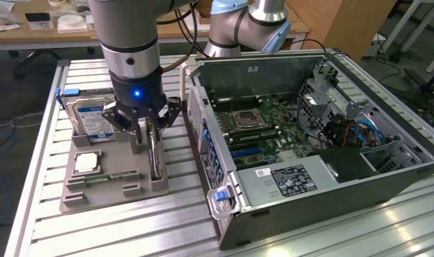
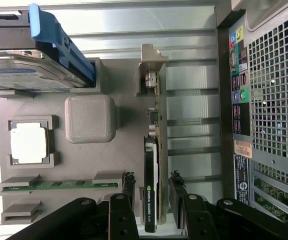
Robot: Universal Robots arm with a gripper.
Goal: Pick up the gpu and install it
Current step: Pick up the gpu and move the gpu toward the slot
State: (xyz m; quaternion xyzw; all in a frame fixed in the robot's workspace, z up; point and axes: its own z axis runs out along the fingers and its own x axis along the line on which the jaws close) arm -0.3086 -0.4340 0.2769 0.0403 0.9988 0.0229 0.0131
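Starting at the grey tray (image 1: 110,187) on the slotted metal bench (image 1: 95,230). At the tray's far corner, on the exterior view's left, a hard drive (image 1: 92,119) with a blue-and-white label stands upright in its slot. Nearer on that same side of the tray, a square processor (image 1: 87,162) lies flat in its pocket. Just in front of it, a narrow green memory stick (image 1: 106,178) sits on edge.

Across to the tray's edge on the exterior view's right, and there's the gpu (image 1: 155,158), standing on its long edge in the tray's slot, with its silvery bracket toward the tray's far end. The arm (image 1: 131,48) is right over it, a blue light glowing on the wrist. The jaws are apart, one finger (image 2: 129,186) either side of the card, a sliver of daylight on each side, nothing clamped.

Just beside the tray, further to the exterior view's right, lies the open computer case (image 1: 310,211), motherboard exposed, port panel facing the tray.
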